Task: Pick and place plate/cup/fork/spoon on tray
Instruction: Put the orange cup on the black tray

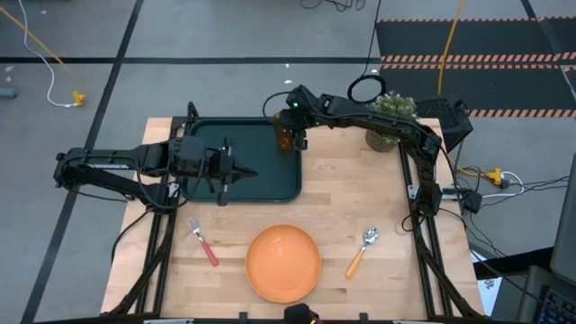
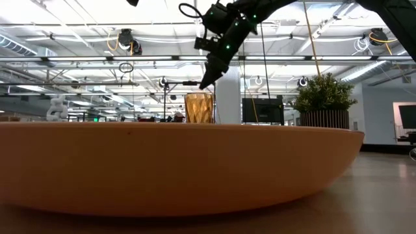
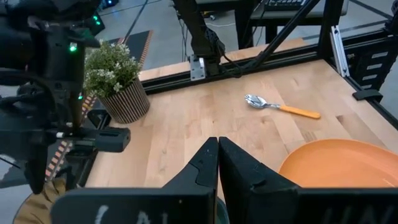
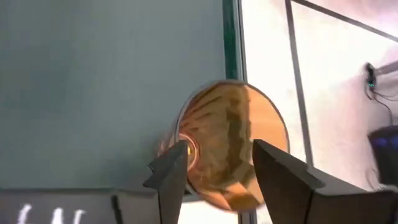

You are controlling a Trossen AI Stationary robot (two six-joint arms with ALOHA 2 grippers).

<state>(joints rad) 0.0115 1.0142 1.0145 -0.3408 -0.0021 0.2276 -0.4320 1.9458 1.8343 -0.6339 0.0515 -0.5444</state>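
Note:
The amber cup [image 1: 284, 139] stands upright in the far right corner of the dark tray [image 1: 261, 180]. My right gripper [image 4: 217, 168] hangs open just above the cup's rim [image 4: 227, 143], slanting down from the far right; in the low view its fingertips [image 2: 205, 83] are clear of the cup [image 2: 199, 108]. My left gripper [image 1: 247, 173] hovers shut over the tray's middle with nothing in it. The orange plate [image 1: 283, 263], the pink-handled fork [image 1: 203, 243] and the orange-handled spoon [image 1: 362, 250] lie on the wooden table near its front edge.
A potted plant [image 1: 389, 121] stands at the table's far right, close beside my right arm. Bare wood lies between the tray and the plate. In the low view the plate [image 2: 175, 162] fills the foreground.

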